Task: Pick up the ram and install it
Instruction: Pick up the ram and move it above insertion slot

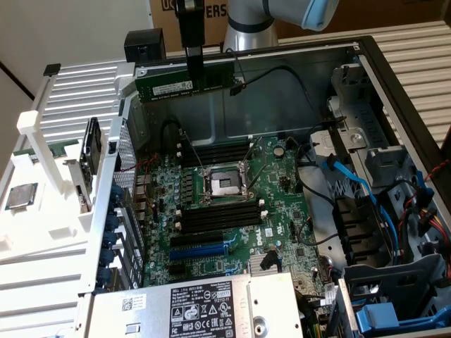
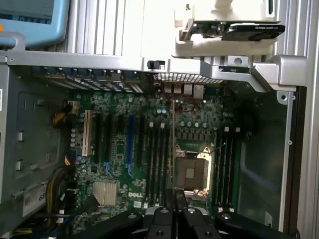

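Hanging above the open case, the gripper [image 1: 195, 65] is clamped on the ram [image 1: 165, 84], held level over the motherboard [image 1: 232, 232]. A black cable connector [image 1: 238, 88] sits just beside the stick's end. Black memory slots [image 1: 218, 215] flank the CPU socket [image 1: 224, 184]; "DELL" reads on the power supply label [image 1: 211, 310].

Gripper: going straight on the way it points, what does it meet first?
The gripper holds the ram, so the ram leads. It would likely land on the black memory slots beside the CPU socket; which slot is unclear from depth.
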Robot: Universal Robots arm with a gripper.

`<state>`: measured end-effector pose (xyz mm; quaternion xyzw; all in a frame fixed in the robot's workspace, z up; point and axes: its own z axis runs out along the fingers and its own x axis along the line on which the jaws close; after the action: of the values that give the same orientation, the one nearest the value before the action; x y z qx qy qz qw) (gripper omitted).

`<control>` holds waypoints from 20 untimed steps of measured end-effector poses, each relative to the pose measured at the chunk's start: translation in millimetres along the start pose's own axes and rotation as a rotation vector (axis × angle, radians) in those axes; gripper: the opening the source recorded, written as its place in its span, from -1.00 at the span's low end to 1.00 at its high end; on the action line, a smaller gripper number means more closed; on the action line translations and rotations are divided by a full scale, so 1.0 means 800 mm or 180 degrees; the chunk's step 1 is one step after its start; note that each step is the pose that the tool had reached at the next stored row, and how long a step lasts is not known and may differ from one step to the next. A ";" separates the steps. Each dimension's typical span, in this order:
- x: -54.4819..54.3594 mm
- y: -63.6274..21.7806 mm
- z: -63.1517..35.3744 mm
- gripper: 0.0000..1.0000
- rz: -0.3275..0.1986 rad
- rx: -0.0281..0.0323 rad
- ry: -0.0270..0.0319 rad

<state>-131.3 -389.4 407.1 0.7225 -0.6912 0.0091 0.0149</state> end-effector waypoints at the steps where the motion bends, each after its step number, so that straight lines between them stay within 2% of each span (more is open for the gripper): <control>1: 0.000 -0.002 0.000 -0.76 0.0002 0.0000 0.0000; 5: 0.000 -0.010 0.000 -0.76 0.0037 0.0003 0.0000; 11: 0.000 -0.014 0.001 -0.76 0.0119 0.0008 -0.0003; 20: 0.000 -0.026 0.004 -0.76 0.0133 0.0008 -0.0003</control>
<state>-110.2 -388.3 403.9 0.7079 -0.7061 0.0099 0.0135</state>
